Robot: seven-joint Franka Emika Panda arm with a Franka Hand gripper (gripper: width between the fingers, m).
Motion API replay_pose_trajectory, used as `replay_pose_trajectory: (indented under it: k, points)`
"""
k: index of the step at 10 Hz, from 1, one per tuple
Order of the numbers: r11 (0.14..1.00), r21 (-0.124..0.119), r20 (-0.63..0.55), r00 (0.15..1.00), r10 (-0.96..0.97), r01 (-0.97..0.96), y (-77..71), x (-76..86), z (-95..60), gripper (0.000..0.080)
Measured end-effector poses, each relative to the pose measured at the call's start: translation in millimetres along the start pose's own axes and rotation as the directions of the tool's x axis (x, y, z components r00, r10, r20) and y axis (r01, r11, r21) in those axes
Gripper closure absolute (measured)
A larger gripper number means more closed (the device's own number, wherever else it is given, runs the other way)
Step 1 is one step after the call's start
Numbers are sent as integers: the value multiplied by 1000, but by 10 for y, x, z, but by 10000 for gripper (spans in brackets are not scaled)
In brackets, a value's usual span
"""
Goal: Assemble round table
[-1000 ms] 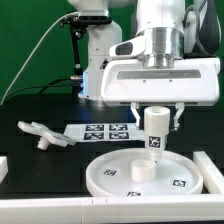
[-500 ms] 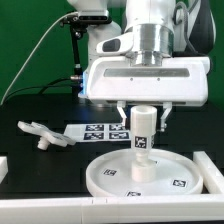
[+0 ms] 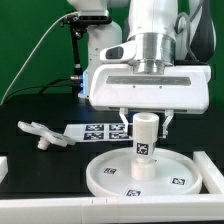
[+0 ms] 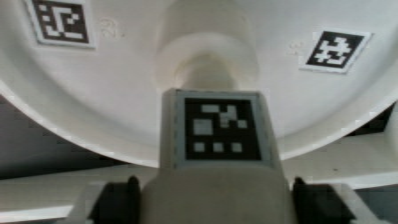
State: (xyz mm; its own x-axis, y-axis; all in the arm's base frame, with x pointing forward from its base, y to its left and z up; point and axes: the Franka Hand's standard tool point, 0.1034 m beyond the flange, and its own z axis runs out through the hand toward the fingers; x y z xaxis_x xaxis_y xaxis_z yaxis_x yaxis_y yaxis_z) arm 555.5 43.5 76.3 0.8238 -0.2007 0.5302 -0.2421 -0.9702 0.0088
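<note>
The claw hangs over the upright leg with its jaws closed, one on each side of the leg's top and gripping it. The leg stands on the hub at the middle of the round disc. The foot piece lies on the black desk, well apart at the exterior view's left, near the marker board.

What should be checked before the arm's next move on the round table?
1. The leg stands upright on the hub of the disc: ok.
2. The tool is closed on the leg, its fingers gripping it: ok.
3. The leg is fully seated in the hub: cannot tell.
4. The foot piece lies loose on the table, at the exterior view's left: ok.
5. The disc lies flat: ok.
</note>
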Motion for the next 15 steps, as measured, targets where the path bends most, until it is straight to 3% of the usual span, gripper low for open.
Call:
replay_pose_trajectory:
  k: [6, 7, 8, 9, 10, 12, 13, 15]
  points:
    - [1000, -10, 1, 1000, -5, 5, 33, -20, 72, 393]
    - [1000, -11, 9, 1000, -6, 6, 35, -40, 81, 301]
    - [1000, -10, 25, 1000, -11, 11, 37, -45, 83, 301]
    - [1000, 2, 79, 997, -8, 7, 27, 12, 29, 178]
    - [1000, 14, 89, 996, 7, -8, 15, 125, -40, 159]
    - [999, 23, 265, 964, 38, -46, -3, 215, -8, 151]
    - [998, 27, 297, 954, 47, -58, -17, 331, -15, 151]
    - [997, 18, 398, 915, 63, -77, 61, 255, 3, 151]
